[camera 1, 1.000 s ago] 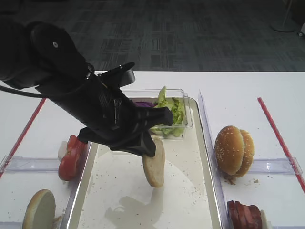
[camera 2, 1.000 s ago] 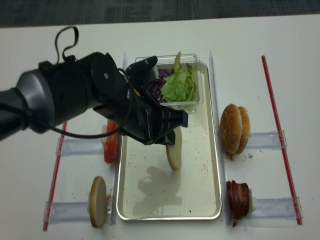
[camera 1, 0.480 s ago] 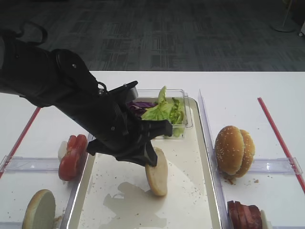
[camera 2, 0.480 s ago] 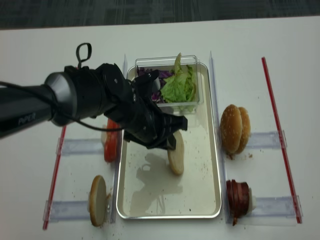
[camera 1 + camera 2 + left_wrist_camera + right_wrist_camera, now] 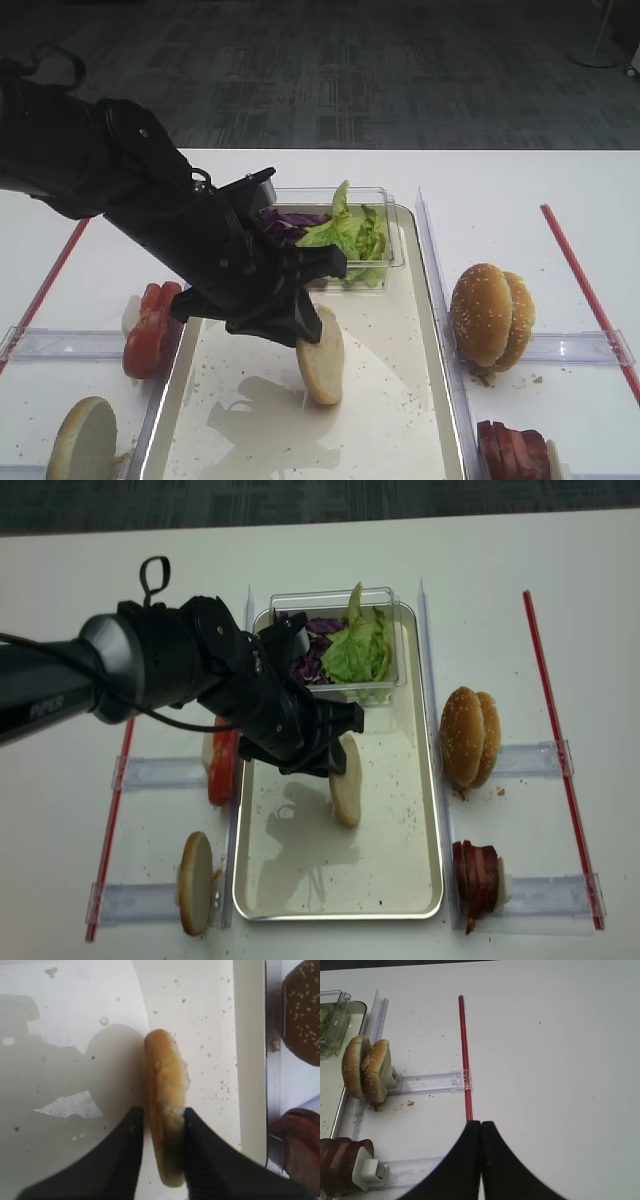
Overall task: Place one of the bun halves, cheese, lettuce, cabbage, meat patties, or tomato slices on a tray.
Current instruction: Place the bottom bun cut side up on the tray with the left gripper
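A white tabletop carries everything, with dark patterned carpet behind it, two red strips running down its sides, and clear plastic holders lying across it. The tray sits in the middle, its cream floor speckled with crumbs, and a clear tub at its far end holds the lettuce with the cabbage just beside it. The left pincer has its two black fingers set narrowly on either flat face of a bun half, which stands on edge with its lower rim on or just above the tray floor (contact cannot be told). The overhead view alone shows the whole layout: tomato slices left of the tray, another bun half on edge at near left, sesame buns at right and meat patties at near right. The left wrist view alone shows how closely the fingers flank the bun, the arm hiding this from above. The right pincer, seen only in its own wrist view, has its tips pressed together, holding nothing, over bare tabletop near a red strip.
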